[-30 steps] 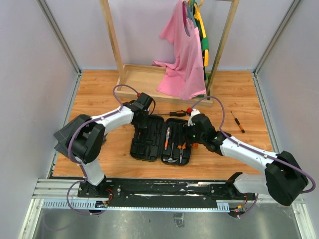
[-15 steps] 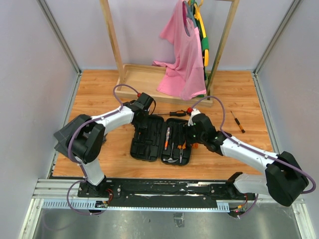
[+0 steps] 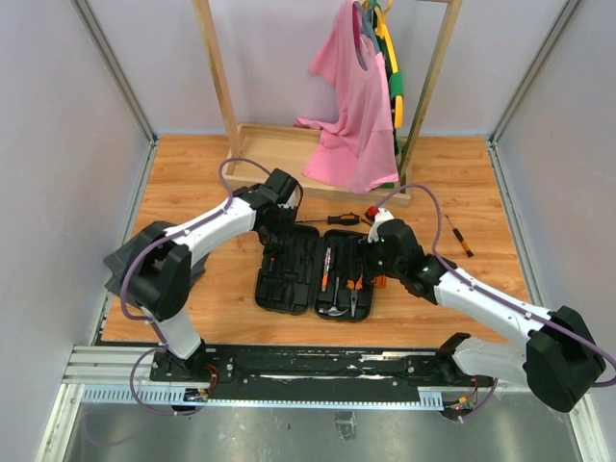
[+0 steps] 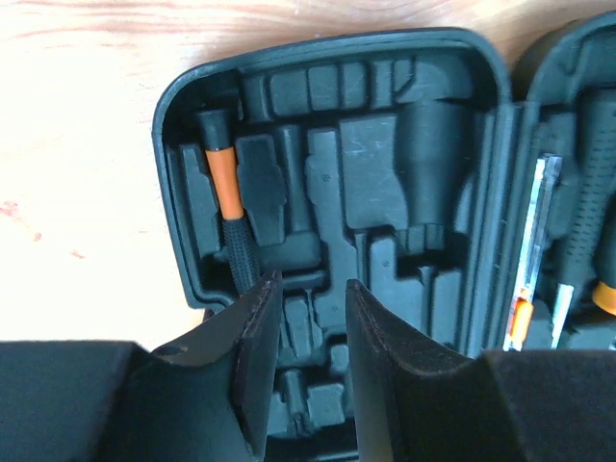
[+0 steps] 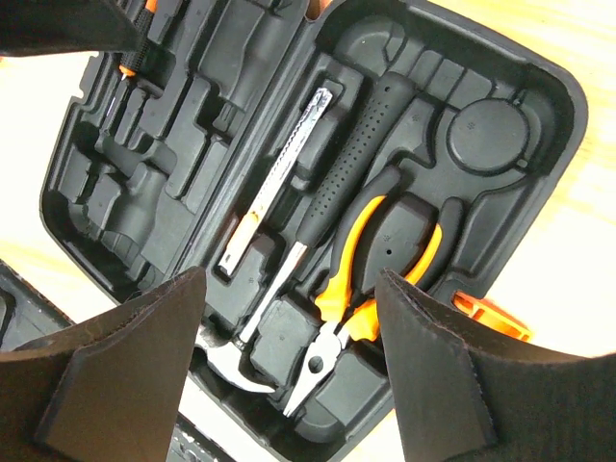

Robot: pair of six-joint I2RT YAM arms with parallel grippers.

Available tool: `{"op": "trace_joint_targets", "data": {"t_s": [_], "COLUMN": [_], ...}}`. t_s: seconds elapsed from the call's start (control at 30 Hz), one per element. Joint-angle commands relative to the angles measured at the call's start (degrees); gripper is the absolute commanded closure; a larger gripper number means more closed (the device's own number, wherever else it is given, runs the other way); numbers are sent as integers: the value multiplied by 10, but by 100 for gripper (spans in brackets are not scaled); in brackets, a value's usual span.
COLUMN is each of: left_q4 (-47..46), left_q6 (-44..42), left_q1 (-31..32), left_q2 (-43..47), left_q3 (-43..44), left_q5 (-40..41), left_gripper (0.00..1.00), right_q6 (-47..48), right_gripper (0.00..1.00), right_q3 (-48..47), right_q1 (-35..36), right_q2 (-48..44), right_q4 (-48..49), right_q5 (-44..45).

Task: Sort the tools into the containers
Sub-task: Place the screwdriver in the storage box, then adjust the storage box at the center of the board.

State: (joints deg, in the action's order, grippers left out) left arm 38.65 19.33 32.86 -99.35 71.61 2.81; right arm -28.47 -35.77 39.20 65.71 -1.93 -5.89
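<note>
Left gripper (image 4: pixel 310 287) jaws slightly apart, empty, over open case (image 3: pixel 286 279); screwdriver (image 4: pixel 224 178) slotted at 10 o'clock in left wrist view; right gripper (image 5: pixel 289 279) jaws wide apart, empty, above hammer (image 5: pixel 342 178) and pliers (image 5: pixel 385 245)

White arms (image 3: pixel 207 228) with black joints carry purple cables (image 3: pixel 220 175).

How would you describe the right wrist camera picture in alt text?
An open black tool case holds a claw hammer, orange-handled pliers and a utility knife in moulded slots. The right end effector hovers above, its fingers wide apart.
</note>
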Motion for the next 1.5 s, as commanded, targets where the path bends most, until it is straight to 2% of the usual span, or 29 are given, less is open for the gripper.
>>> {"op": "trace_joint_targets", "data": {"t_s": [0.0, 0.33, 0.53, 0.67, 0.77, 0.93, 1.2, 1.47], "left_q4": [-19, -129, -166, -202, -211, -226, -262, -238], "left_q6": [3, 41, 70, 84, 89, 101, 143, 194], "left_q1": [-6, -79, -85, -85, -85, -85, -82, -59], "left_q2": [70, 178, 205, 201, 189, 198, 250, 339], "left_q3": [2, -139, -193, -228, -247, -285, -363, -427], "left_q5": [-27, 11, 61, 38, 30, 10, -73, -87], "left_gripper": [62, 63, 61, 60, 60, 58, 57, 55], "right_q6": [1, -42, -33, -5, 16, 46, 114, 121], "right_gripper": [28, 28, 34, 39, 43, 44, 44, 42], "right_q3": [11, 28, 32, 30, 16, -4, -54, -72], "right_q1": [-12, -22, -80, -102, -108, -125, -127, -121], "right_q2": [-28, -63, -19, 14, 39, 85, 164, 197], "right_q4": [-27, -110, -82, -38, -31, -27, -18, 5], "right_q5": [33, 169, 80, 10, -4, -39, -134, -188]}}
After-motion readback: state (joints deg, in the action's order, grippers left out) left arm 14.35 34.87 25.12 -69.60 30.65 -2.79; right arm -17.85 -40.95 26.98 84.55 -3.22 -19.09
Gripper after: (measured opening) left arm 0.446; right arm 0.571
